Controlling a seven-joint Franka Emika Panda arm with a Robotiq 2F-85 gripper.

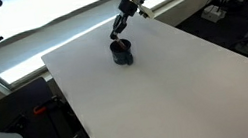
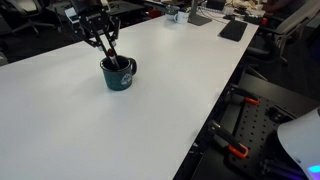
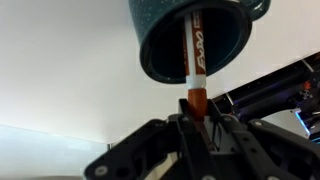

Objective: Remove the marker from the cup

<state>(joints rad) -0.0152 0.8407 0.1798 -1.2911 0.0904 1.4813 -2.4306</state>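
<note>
**A:** Where's the marker [image 3: 196, 55]?

**B:** In the cup [image 3: 152, 22], leaning on the rim. Its white printed barrel runs down inside. The reddish-brown end sticks out over the rim, toward the bottom of the wrist view.

**A:** And the hand [image 3: 195, 112]?

**B:** Clenched on that reddish end, as far as the wrist view shows. The fingers [image 3: 178, 125] meet it from either side at bottom centre. In both exterior views the linkage narrows to a point just above the cup's mouth, which fits.

**A:** Why hold it there?

**B:** My guess is that it's the only part clear of the cup wall, so the fingers needn't go inside. Pulling along the marker's lean should slide it out without dragging the cup.

**A:** So it isn't out yet?

**B:** No. Most of it is inside, and the cup stands upright on the desk [image 1: 168, 92], handle off to one side.

**A:** The desk?

**B:** Plain white and smooth. In an exterior view a few dark flat items [image 2: 232, 30] lie at its far end, upper right of the frame.

**A:** The room?

**B:** It looks like an office or lab. A bright window band [image 1: 67, 28] runs across the upper left beyond the desk. Dark equipment [image 2: 240, 152] with orange-red parts sits below the desk edge, lower right.
</note>
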